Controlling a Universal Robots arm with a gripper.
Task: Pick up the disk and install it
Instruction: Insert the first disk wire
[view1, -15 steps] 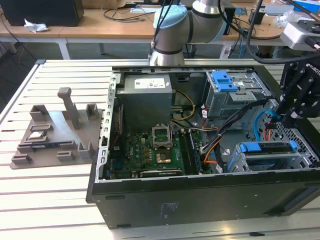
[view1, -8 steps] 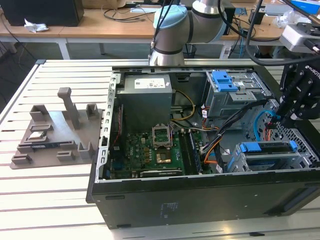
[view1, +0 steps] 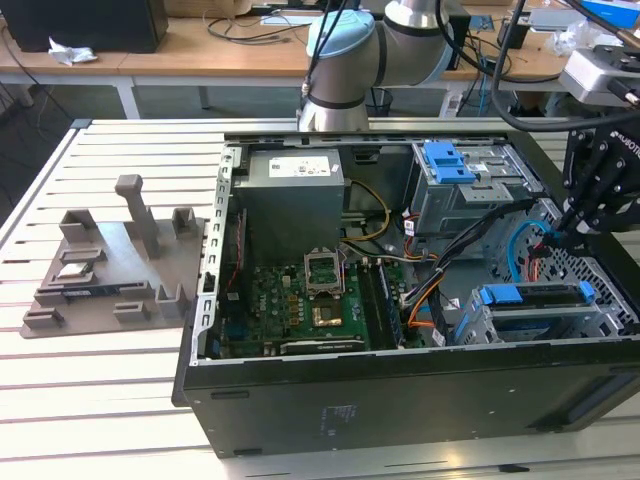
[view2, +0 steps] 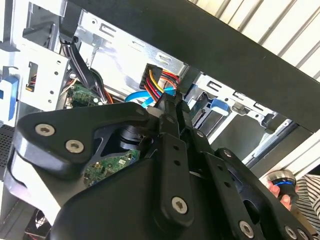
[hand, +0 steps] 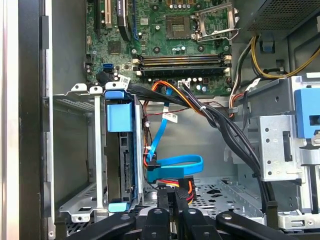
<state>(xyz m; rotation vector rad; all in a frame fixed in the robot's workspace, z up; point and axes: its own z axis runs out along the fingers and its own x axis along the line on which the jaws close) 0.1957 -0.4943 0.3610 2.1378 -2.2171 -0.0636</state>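
The disk (view1: 530, 296) sits in the metal drive cage (view1: 500, 325) at the near corner of the open computer case, on the exterior view's right; its blue caddy and end tabs show along the top. In the first wrist view the disk (hand: 120, 150) stands on edge in that cage, with a blue tab at each end. My black gripper (view1: 560, 232) hangs just behind the cage, over a bundle of cables. Its fingers are shut, tips together, in both wrist views (hand: 173, 196) (view2: 172, 102), beside a black connector (hand: 185, 186) with red, yellow and orange wires. A blue ribbon cable (hand: 175, 165) loops between gripper and disk.
The motherboard (view1: 300, 300), the grey power-supply box (view1: 292, 195) and a second blue-fronted bay (view1: 450, 162) fill the case. Black cable bundles (hand: 235, 145) cross the middle. A grey parts fixture (view1: 110, 265) lies on the slatted table at the exterior view's left. A hand (view2: 285, 192) shows outside the case.
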